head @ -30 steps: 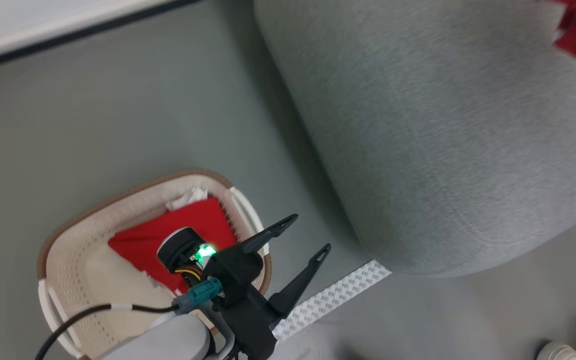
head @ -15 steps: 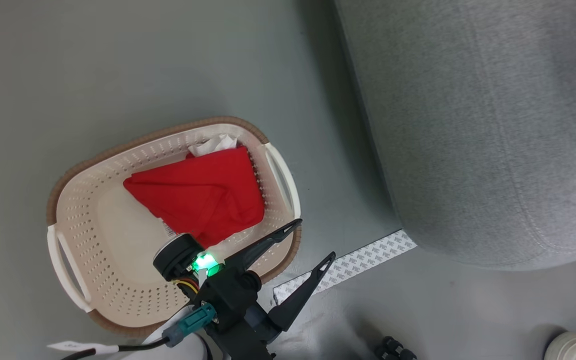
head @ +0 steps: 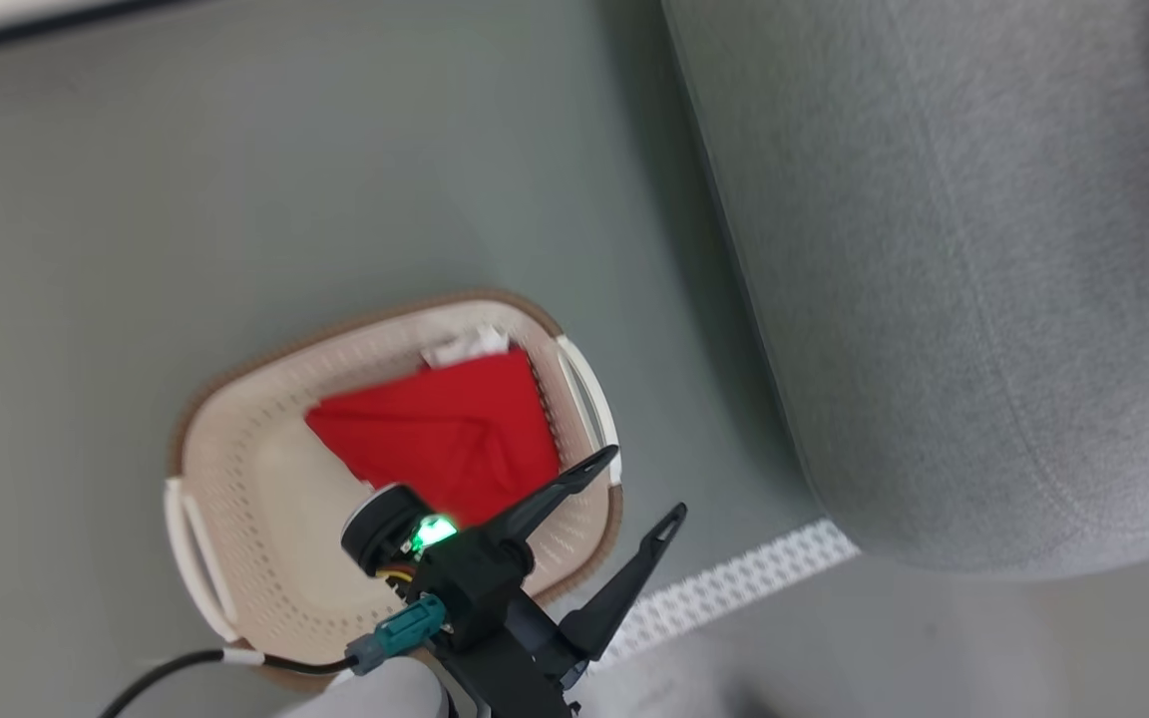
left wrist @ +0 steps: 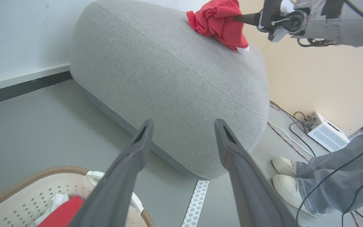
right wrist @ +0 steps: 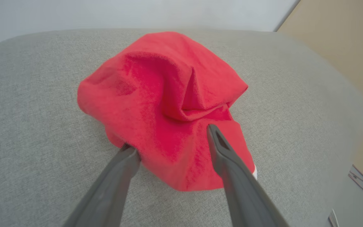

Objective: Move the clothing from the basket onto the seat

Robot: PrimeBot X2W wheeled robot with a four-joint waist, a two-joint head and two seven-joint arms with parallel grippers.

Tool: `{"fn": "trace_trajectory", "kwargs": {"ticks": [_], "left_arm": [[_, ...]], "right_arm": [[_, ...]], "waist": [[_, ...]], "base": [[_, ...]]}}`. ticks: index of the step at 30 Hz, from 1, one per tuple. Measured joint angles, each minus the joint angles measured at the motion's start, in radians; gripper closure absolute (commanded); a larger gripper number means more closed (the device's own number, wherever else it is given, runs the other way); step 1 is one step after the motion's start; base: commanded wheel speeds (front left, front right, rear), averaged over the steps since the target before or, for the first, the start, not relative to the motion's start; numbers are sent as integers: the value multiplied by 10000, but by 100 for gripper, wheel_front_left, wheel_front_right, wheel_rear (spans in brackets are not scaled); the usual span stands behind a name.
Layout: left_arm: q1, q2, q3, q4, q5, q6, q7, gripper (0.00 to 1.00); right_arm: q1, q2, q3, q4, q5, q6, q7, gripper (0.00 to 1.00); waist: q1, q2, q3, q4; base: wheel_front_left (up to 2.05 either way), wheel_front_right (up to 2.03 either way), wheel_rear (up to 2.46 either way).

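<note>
Spread wide, my right jaws straddle the crumpled bright red fabric garment (right wrist: 165, 104) lying on top of the large light grey upholstered seat cushion (right wrist: 27, 126). They are released and clamp nothing, though one tip touches the cloth's near edge. My left jaws are likewise open and empty. They hang above the near rim of the cream-white oval plastic laundry basket (head: 225, 479) with its brown rim, which stands on the grey floor (head: 235, 199) just beside the seat.

I judge that one piece is delivered: it rests wholly on the cushion, well apart from the basket, with a bit of white trim showing at its lower edge. One piece is left. A flatter, folded red garment (head: 445, 429) lies inside the basket against the wall nearest the seat. Something white and crumpled (head: 465, 347) pokes out beyond it, trim or paper, I cannot tell which. Whether more cloth hides underneath I cannot tell either.

By what shows, I reckon the job is about half done. What remains is one more pick from the basket, for which my left jaws look best placed, and a carry across to the cushion. A person's white shoes (left wrist: 287, 176) stand by the seat's end, well clear of the basket.
</note>
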Motion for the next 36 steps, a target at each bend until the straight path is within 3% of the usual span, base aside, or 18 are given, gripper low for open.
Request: {"fn": "trace_trajectory", "kwargs": {"ticks": [8,16,23,27,36], "left_arm": [[1442,-709,968,1250,-606,-176,-259,0],[3207,-1154,2945,1657,-311,-165,-272,0],[4482,-1323,4984,1542,339,192,-274,0],[4948,-1465,5952,1519,738,173,-274,0],[5824,-1653,7683,1766,1534,226,-274,0]], "right_arm": [[2619,-573,1172,-1718,1068,0,224,0],[5000,-102,1112,-3990,1463,0,543,0],[6663,1578,259,-5808,1304,0,499,0],[7279,2587,265,-6589,884,0,408,0],[8961,4017,123,-7534,38,0,-740,0]], "waist": [[-4,-3,-1685,365],[-5,-4,-3531,817],[-4,-4,-4914,1387],[-3,-4,-5396,1882],[-1,-3,-6225,2837]], "base": [[0,0,0],[0,0,0],[0,0,0],[0,0,0],[0,0,0]]}}
